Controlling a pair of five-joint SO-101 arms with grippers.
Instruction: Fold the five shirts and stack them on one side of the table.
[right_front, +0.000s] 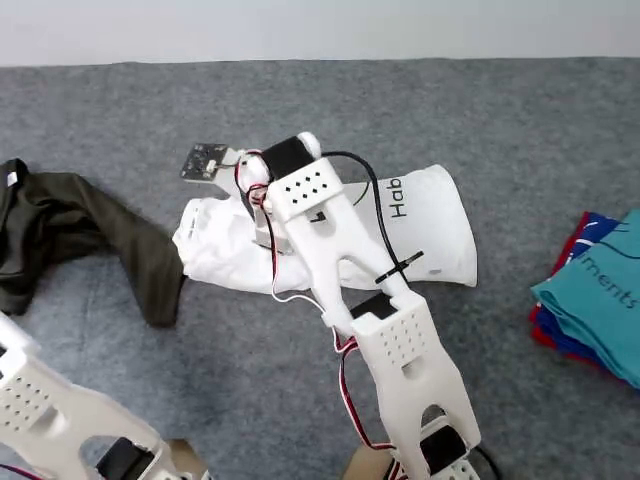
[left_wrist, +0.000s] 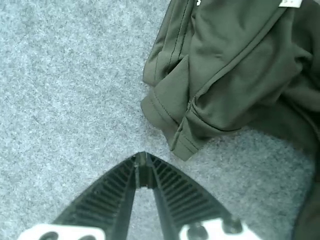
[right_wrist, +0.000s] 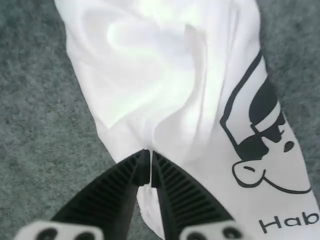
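A white shirt (right_front: 430, 225) with a black print lies crumpled in the middle of the grey carpet. My right gripper (right_wrist: 150, 153) is down on its wrinkled cloth (right_wrist: 165, 90), shut, and creases run toward its tips as if a fold is pinched there. In the high view the right arm (right_front: 330, 235) stretches over this shirt. A dark olive shirt (right_front: 90, 225) lies bunched at the far left. My left gripper (left_wrist: 145, 156) is shut above bare carpet, just short of that shirt's hem (left_wrist: 182, 142), holding nothing.
A stack of folded shirts (right_front: 600, 295), teal on top of blue and red, sits at the right edge of the table. The left arm's white base (right_front: 50, 415) occupies the near left corner. Grey carpet (right_front: 230, 350) covers the table.
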